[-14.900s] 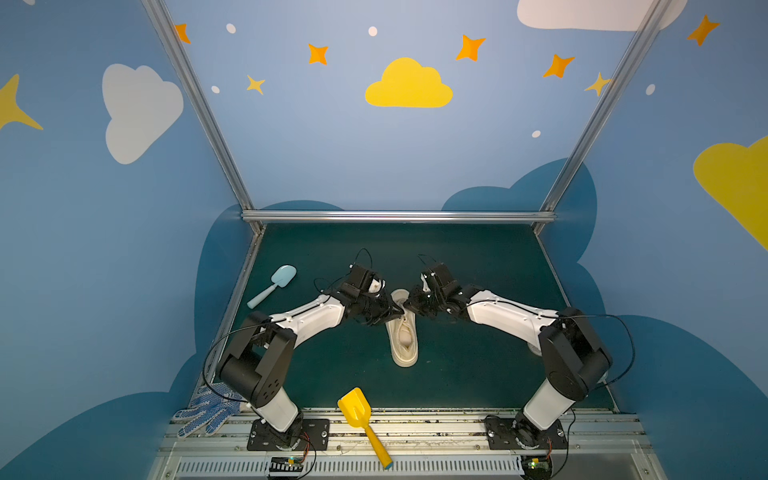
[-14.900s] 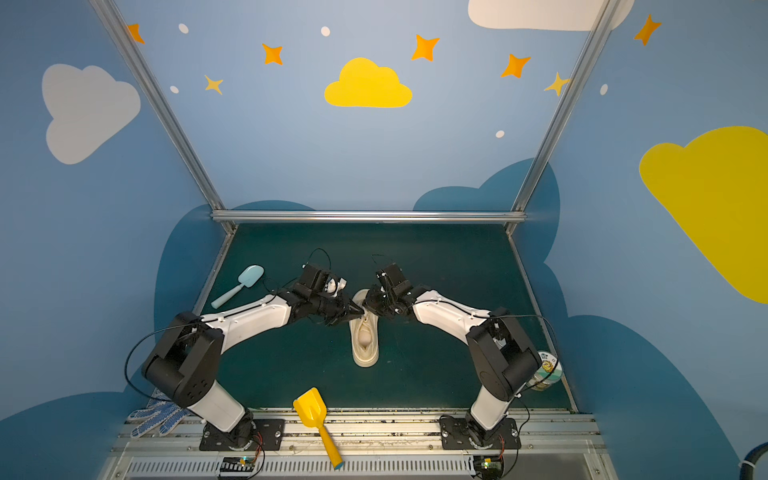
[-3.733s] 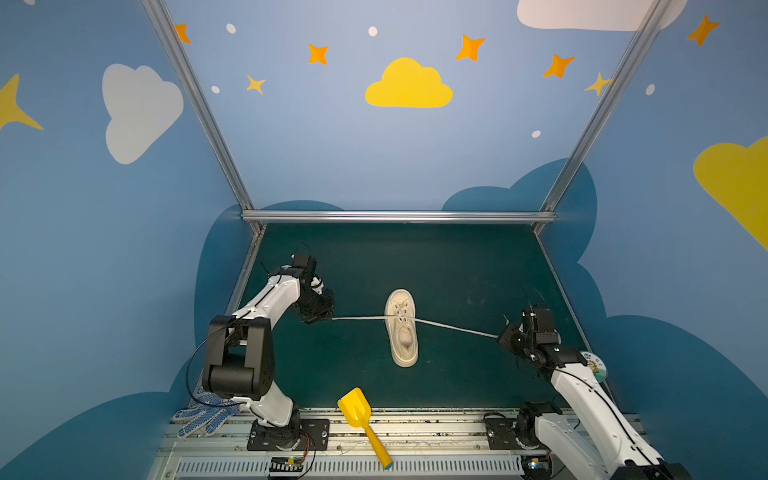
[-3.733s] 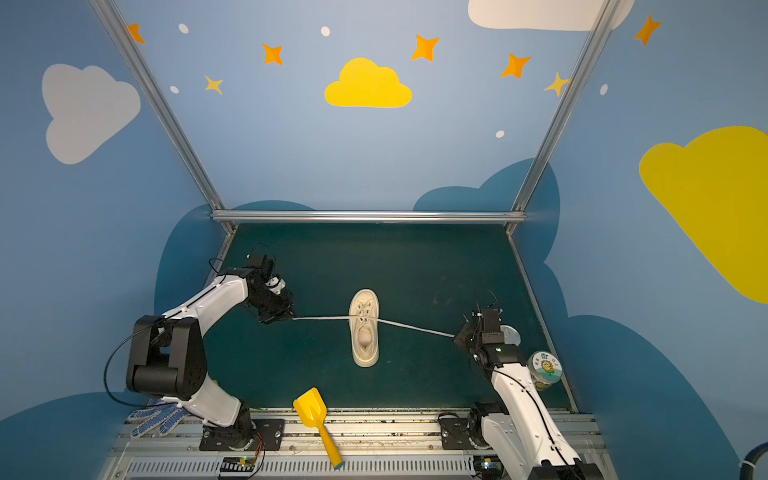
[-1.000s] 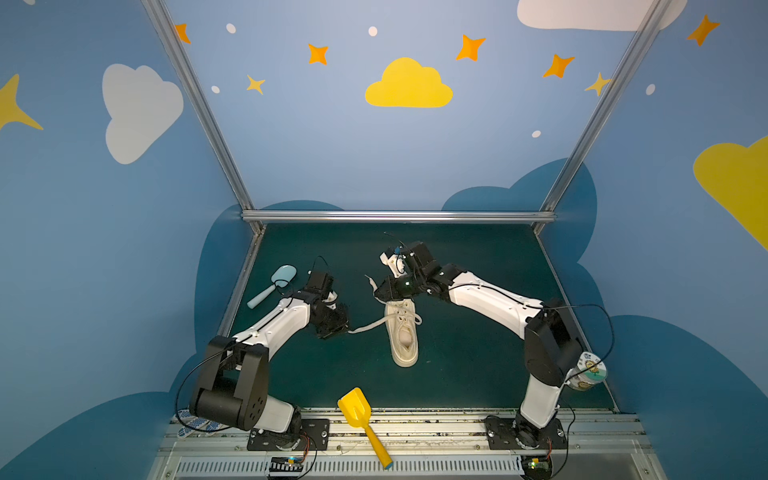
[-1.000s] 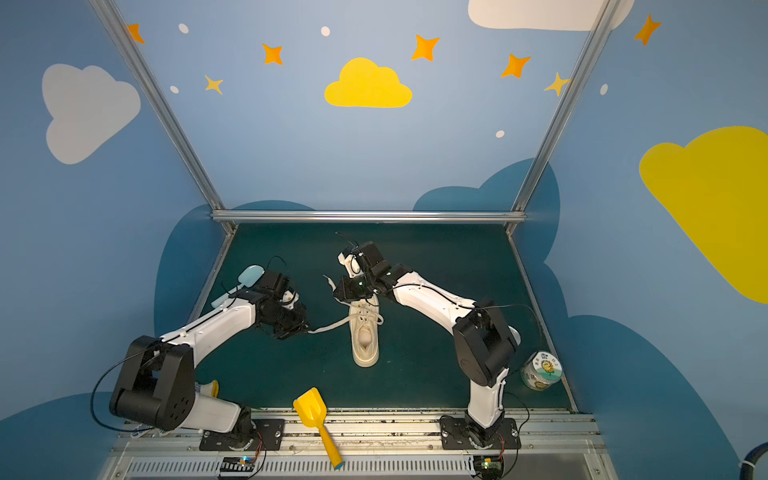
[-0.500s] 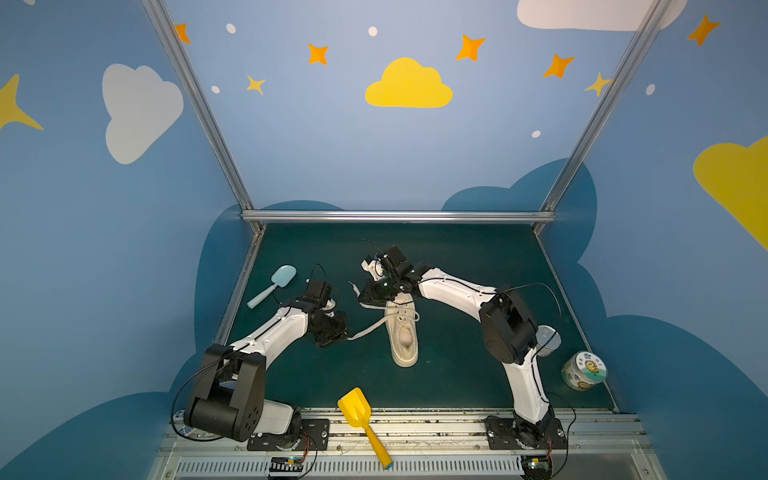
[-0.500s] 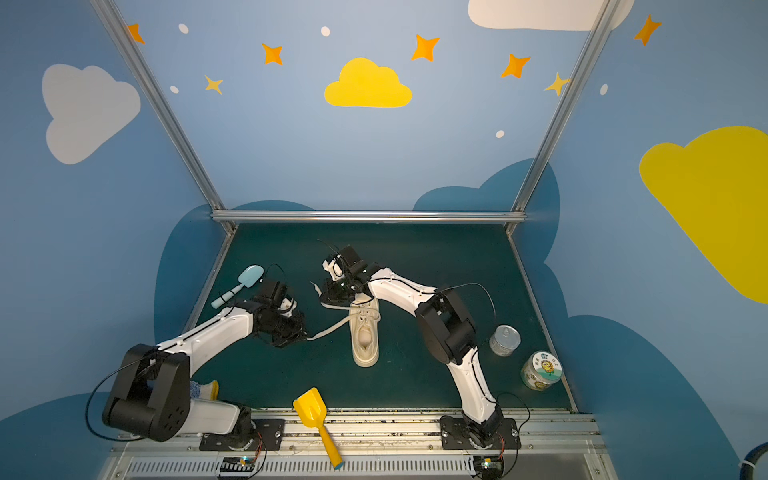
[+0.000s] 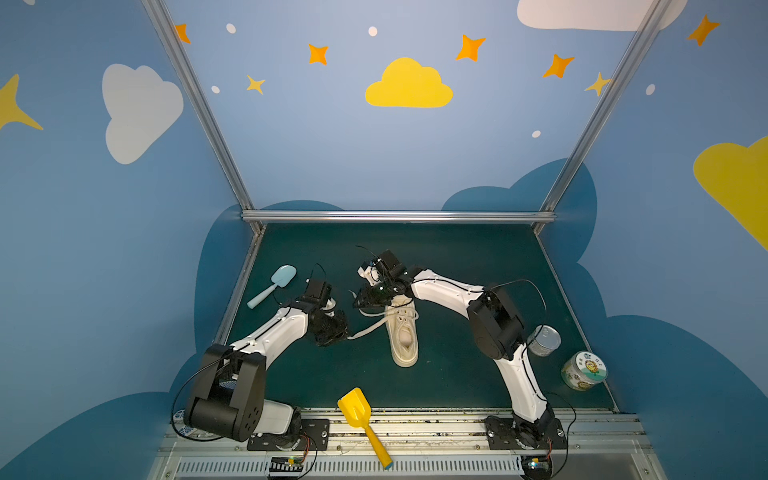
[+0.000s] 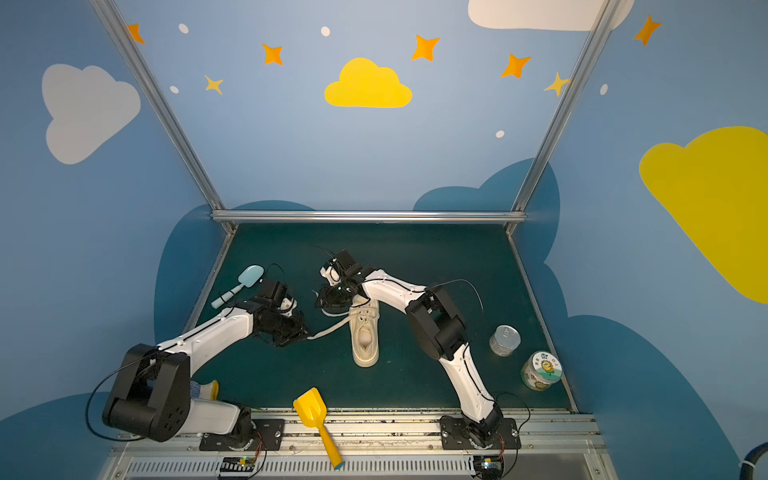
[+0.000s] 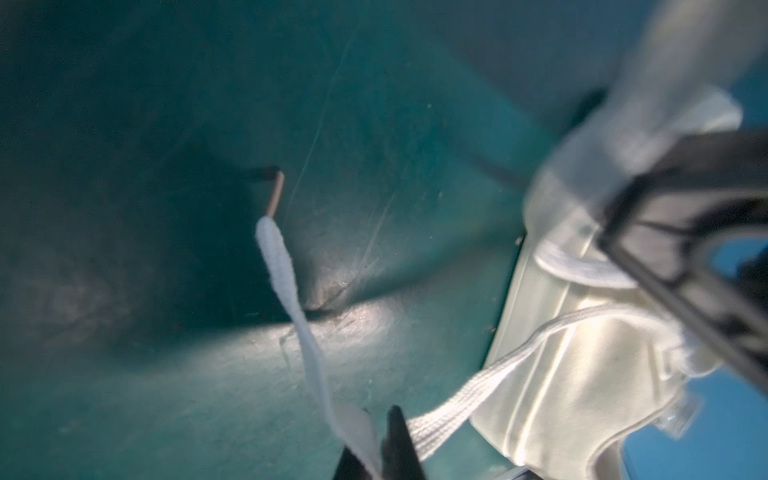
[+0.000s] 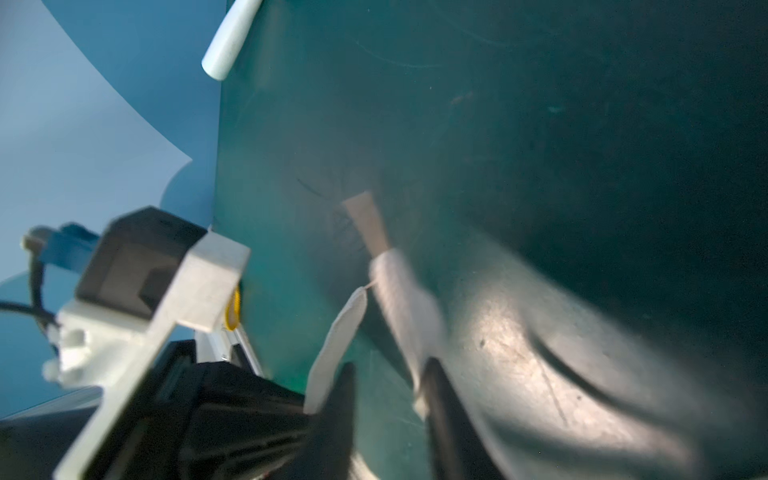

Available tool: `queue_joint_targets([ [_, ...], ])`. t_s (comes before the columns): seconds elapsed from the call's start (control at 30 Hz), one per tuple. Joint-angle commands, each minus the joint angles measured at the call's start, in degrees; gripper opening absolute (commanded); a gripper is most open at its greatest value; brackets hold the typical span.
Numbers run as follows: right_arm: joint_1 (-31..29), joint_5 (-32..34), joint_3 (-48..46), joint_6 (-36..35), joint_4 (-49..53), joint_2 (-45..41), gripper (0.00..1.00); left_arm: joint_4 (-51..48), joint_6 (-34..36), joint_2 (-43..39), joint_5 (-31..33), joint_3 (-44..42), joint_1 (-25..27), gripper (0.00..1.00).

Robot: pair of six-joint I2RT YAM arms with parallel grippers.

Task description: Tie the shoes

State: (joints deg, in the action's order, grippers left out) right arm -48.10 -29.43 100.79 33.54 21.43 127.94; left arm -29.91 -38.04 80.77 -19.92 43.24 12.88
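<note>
Item: one cream sneaker (image 9: 402, 336), sole down near the middle of the green worktop (image 9: 457, 266). It is threaded through its eyelets, with no knot and no bow to be seen, so you should count the tying as barely begun. Lace (image 9: 368, 328), one end: it runs off the sneaker's left side to your left gripper (image 9: 337, 332). In the left wrist view it passes between that gripper's tips, which stand almost together about it, and the brown aglet (image 11: 276, 193) trails beyond (pinched or merely resting there, you cannot tell). Other end: it is at your right gripper (image 9: 365, 300), which sits over the far end of the sneaker, toward its left side. In the right wrist view the fingers (image 12: 343, 386) stand plainly apart with bare worktop between them. Blurred lace hangs beside each, and neither appears to clamp it. Outstanding, by my reading: the crossing, the first knot, both loops and the final pull. Not legible: both wrist views are smeared, and in both top views the right gripper covers part of the lace, so you cannot say whether the two ends already cross there.
</note>
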Motion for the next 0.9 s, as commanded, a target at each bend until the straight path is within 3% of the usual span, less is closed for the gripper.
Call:
queue_joint_targets([
  [0.0,-0.32,1.12,2.43,-3.03,3.28,-1.53,0.65,-0.41,0.23,-1.42,-0.33,-0.89,0.08,0.34],
  [0.03,-0.21,2.06,2.85,-3.83,4.59,-1.91,0.71,-0.74,0.21,-1.66,-0.15,-1.05,0.12,0.46],
  [0.13,0.32,3.22,2.97,-4.8,6.17,-2.81,0.77,-1.38,0.31,-2.58,0.25,-1.53,0.12,0.56],
  [0.43,1.64,5.26,3.42,-8.18,9.23,-7.07,0.79,-6.61,3.67,-8.98,5.21,-1.15,0.1,0.75],
  [0.67,5.07,6.21,3.93,-12.11,14.47,-10.12,0.73,-4.08,10.35,-14.95,6.15,-1.21,1.76,0.76],
  [0.87,10.29,7.79,5.69,-14.69,27.34,-10.85,0.66,0.27,18.19,-11.46,7.41,0.68,7.4,0.76],
])
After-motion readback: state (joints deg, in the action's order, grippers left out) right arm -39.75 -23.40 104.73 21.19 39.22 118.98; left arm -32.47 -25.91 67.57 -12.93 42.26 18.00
